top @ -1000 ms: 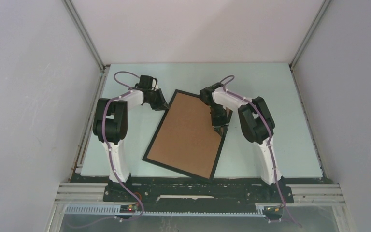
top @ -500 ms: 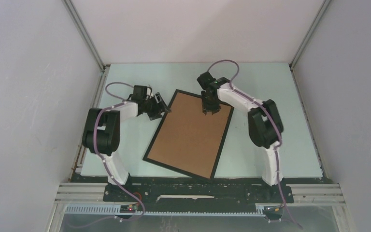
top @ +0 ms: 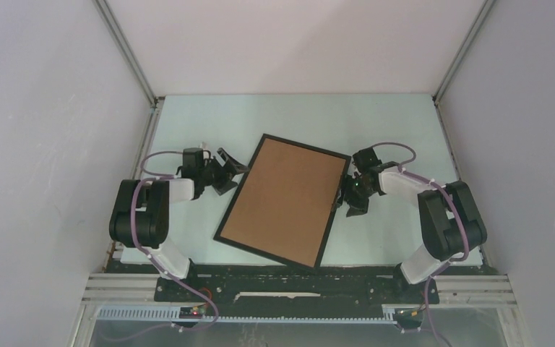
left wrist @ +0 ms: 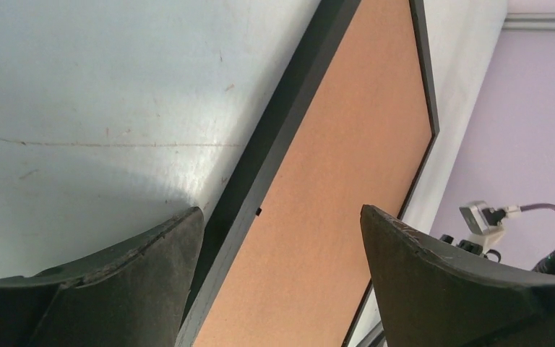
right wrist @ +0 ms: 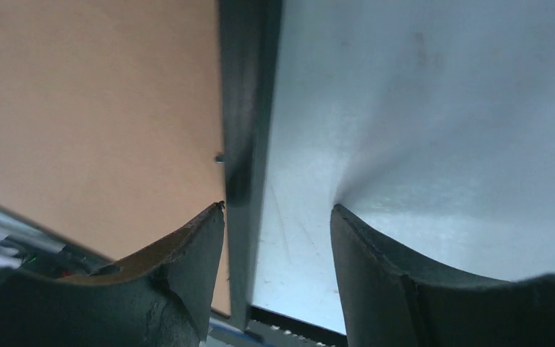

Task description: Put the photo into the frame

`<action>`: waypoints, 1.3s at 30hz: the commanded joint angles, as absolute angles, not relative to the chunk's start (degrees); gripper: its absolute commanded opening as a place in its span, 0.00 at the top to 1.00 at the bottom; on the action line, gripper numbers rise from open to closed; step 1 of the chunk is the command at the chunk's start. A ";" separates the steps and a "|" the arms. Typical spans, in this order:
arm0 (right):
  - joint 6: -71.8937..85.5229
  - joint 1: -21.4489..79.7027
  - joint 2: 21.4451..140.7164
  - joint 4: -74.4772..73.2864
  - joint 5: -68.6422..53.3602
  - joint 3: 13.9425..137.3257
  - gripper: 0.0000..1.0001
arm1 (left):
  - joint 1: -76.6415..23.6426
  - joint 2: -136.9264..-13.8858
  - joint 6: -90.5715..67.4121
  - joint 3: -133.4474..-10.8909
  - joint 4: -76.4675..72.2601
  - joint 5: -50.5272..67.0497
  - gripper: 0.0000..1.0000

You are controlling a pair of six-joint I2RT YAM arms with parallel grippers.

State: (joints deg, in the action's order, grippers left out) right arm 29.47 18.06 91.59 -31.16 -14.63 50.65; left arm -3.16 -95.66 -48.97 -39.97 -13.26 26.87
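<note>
The black frame lies flat and askew mid-table, its back up, with a brown cardboard board filling it. The photo is hidden. My left gripper is low at the frame's left edge, open, with nothing between its fingers. In the left wrist view, the frame's rail and board run between the open left gripper. My right gripper is at the frame's right edge, open. In the right wrist view, the rail passes just inside the left finger of the right gripper, beside the board.
The pale table is walled by grey panels on the left, right and back. A black base rail with both arm mounts runs along the near edge, close to the frame's lower corner.
Both grippers have opened. The left arm drew back and down to the frame's left edge. The right arm swung off the board, out to the frame's right edge.
</note>
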 commanded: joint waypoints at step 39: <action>34.84 7.10 64.53 -29.73 -25.57 28.92 0.63 | -13.80 -85.40 -59.76 -16.39 -36.70 21.65 0.14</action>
State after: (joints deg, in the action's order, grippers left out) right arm 30.20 6.90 69.28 -29.63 -27.90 32.21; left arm -13.54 -84.97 -59.48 -17.93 -36.95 21.65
